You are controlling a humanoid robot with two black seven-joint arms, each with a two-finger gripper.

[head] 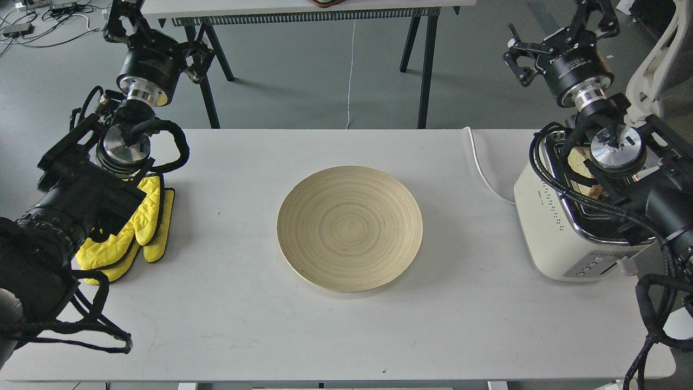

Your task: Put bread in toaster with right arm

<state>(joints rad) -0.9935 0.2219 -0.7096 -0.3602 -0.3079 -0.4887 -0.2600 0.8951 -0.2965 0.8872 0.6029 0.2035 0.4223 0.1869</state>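
Note:
The cream-white toaster (547,216) stands at the table's right end. The bread (577,160) stands in its left slot, tilted, and is mostly hidden by my right arm, which crosses over the toaster's top. My right gripper (561,33) is past the table's far edge, above and behind the toaster. Its fingers are spread and it holds nothing. My left gripper (154,33) is past the far left edge of the table, fingers spread, empty.
A round bamboo plate (349,227) lies at the table's middle, nothing on it. Yellow oven mitts (142,227) lie under my left arm. The toaster's white cord (482,173) runs off the far edge. A trestle table (303,11) stands behind.

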